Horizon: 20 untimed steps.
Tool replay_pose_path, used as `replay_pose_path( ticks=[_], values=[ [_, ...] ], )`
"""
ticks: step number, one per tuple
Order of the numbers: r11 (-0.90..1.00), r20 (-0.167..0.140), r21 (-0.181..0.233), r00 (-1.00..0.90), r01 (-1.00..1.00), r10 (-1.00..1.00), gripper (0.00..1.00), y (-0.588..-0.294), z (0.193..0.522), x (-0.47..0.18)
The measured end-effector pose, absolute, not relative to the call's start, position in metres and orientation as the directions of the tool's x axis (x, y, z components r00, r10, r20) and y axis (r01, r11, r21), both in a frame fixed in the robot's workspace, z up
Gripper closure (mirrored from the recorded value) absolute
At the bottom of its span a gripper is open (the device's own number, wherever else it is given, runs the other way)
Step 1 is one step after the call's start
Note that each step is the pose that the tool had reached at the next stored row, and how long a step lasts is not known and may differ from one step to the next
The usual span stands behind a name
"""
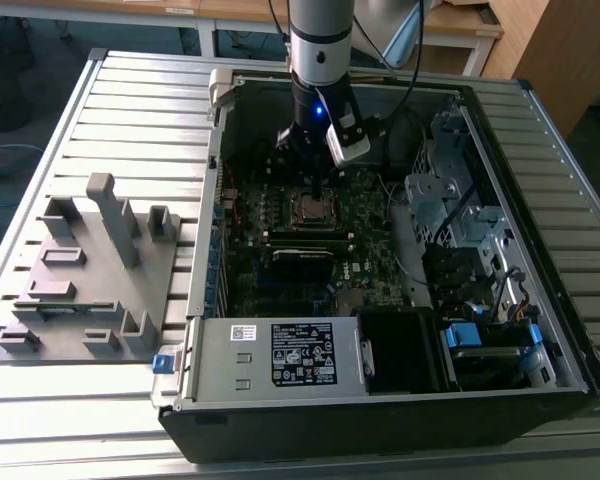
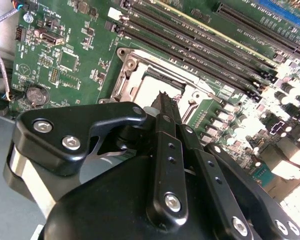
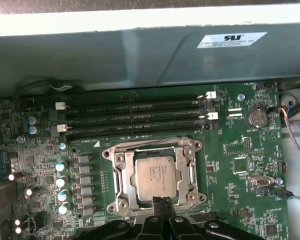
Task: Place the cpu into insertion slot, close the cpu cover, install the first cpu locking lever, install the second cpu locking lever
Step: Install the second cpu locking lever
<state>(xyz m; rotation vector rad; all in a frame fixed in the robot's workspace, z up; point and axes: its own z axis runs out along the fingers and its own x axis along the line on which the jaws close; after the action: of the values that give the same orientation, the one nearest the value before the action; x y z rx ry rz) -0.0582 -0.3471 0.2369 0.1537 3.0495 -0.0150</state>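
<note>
Silvery cpu cover (image 3: 153, 175) frames the grey cpu (image 3: 154, 174) in the insertion slot (image 3: 121, 176), gripper (image 3: 162, 202) fingertips pressed together.

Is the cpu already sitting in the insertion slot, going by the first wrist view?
Yes, in the first wrist view the silvery cpu lies flat inside the insertion slot, framed by its metal rim.
</note>
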Motion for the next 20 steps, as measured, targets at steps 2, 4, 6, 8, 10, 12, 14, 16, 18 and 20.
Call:
replay_pose_path(
  ticks=[2,4,6,8,10,12,14,16,18,20],
  values=[
    [0.995,-0.09,-0.015,-0.991,0.101,0.099,0.9,-0.347,0.237,-0.058],
    [0.995,-0.09,-0.023,-0.991,0.101,0.098,0.9,-0.348,0.237,-0.058],
    [0.995,-0.091,-0.029,-0.991,0.101,0.098,0.9,-0.349,0.237,-0.058],
    [0.994,-0.091,-0.03,-0.991,0.101,0.098,0.9,-0.35,0.237,-0.058],
    [0.994,-0.091,-0.03,-0.991,0.101,0.098,0.9,-0.353,0.237,-0.058],
    [0.994,-0.091,-0.03,-0.991,0.101,0.098,0.9,-0.355,0.237,-0.058],
    [0.994,-0.091,-0.031,-0.991,0.101,0.098,0.9,-0.357,0.236,-0.058],
    [0.994,-0.091,-0.031,-0.991,0.101,0.097,0.9,-0.359,0.236,-0.058],
    [0.994,-0.092,-0.03,-0.991,0.101,0.097,0.9,-0.361,0.236,-0.059],
    [0.994,-0.093,-0.03,-0.991,0.101,0.097,0.9,-0.363,0.236,-0.06]
  ],
)
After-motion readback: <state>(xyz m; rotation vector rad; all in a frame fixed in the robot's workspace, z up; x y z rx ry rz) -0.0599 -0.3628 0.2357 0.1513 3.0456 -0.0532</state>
